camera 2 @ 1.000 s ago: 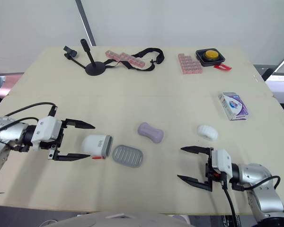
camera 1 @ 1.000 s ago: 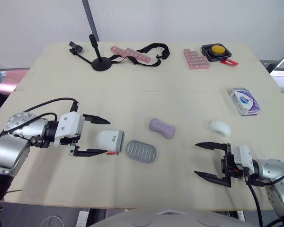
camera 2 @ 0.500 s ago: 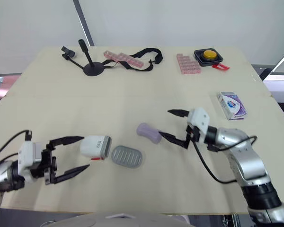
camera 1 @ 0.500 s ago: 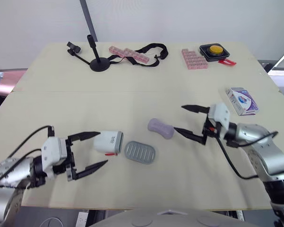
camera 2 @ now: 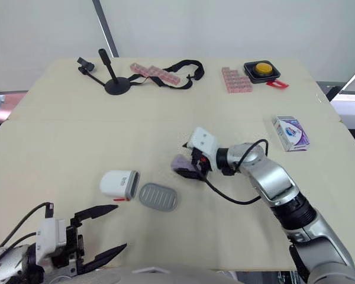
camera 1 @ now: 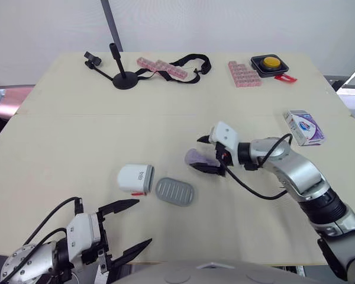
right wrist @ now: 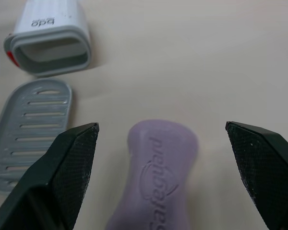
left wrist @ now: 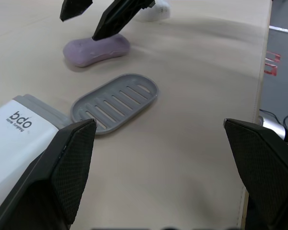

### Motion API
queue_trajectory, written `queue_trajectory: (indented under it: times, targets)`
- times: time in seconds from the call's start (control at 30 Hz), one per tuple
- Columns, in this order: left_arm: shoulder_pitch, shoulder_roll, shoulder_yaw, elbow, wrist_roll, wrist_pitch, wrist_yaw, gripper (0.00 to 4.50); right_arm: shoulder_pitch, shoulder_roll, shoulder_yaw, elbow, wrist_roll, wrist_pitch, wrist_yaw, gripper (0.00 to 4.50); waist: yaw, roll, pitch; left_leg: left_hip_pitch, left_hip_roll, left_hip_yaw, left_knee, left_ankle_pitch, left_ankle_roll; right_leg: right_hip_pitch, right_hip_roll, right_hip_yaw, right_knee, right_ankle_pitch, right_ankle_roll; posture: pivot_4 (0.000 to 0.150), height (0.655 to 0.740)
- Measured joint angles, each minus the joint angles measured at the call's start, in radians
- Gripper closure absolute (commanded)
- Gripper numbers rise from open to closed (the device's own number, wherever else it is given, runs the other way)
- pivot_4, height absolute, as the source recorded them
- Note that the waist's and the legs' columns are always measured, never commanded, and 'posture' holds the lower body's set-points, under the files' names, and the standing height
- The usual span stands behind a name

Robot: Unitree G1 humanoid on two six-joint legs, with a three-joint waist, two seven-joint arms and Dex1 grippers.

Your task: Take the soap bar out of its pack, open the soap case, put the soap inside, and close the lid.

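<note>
The purple soap bar lies bare on the table's middle. My right gripper stands open around it, one finger on each side; in the right wrist view the soap lies between the fingers. The white soap case lies on its side, its open mouth facing a grey slatted tray beside it. The soap pack rests at the right edge. My left gripper hangs open and empty near the front edge, short of the case and tray.
Along the far edge are a black stand, pink pill boxes, a black strap, pink blocks and a yellow button box. A small white piece lies beyond the soap.
My right gripper has swung left across the table and now straddles the soap. My left gripper has drawn back from the case toward the front edge.
</note>
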Motion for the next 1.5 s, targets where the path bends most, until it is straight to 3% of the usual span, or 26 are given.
queue_trajectory:
  times: [0.23, 0.53, 0.8, 1.23, 1.5]
  targets:
    - [-0.016, 0.004, -0.026, 0.046, 0.032, -0.066, -0.006, 0.01, -0.032, 0.001, 0.058, -0.035, -0.038, 0.16, -0.065, 0.0, 0.0, 0.0, 0.0, 0.004, 0.0, 0.0, -0.002, 0.0, -0.001, 0.003, 0.0, 0.0, -0.001, 0.0, 0.0, 0.15, 0.716]
    - [-0.016, 0.019, -0.045, 0.098, 0.033, -0.102, -0.005, 0.01, -0.035, 0.006, 0.095, -0.036, -0.076, 0.213, -0.098, 0.0, 0.0, 0.0, 0.0, 0.004, 0.0, 0.0, -0.002, 0.0, -0.001, 0.004, 0.0, 0.001, -0.001, 0.0, 0.0, 0.15, 0.716]
    - [-0.031, 0.038, -0.048, 0.053, 0.031, -0.06, 0.045, 0.0, -0.044, 0.005, 0.119, -0.044, -0.093, 0.214, -0.099, 2.47, 0.0, 0.0, 0.0, 0.006, 0.0, 0.0, -0.002, 0.0, -0.001, 0.005, 0.0, 0.001, -0.001, 0.0, 0.0, 0.15, 0.716]
    - [-0.053, 0.046, -0.049, 0.05, 0.032, -0.021, 0.089, 0.0, -0.066, -0.019, 0.087, -0.1, -0.006, 0.134, 0.064, 2.47, -0.001, 0.0, 0.0, 0.008, 0.0, 0.001, -0.004, 0.0, -0.002, 0.007, 0.0, 0.001, -0.001, 0.0, 0.0, 0.15, 0.716]
    - [-0.056, 0.046, -0.048, 0.053, 0.032, -0.023, 0.097, 0.0, -0.119, 0.035, 0.163, -0.143, 0.003, 0.296, 0.009, 2.47, 0.0, 0.0, 0.0, 0.009, 0.0, 0.001, -0.004, 0.001, -0.002, 0.008, 0.0, 0.001, -0.001, 0.0, 0.0, 0.15, 0.716]
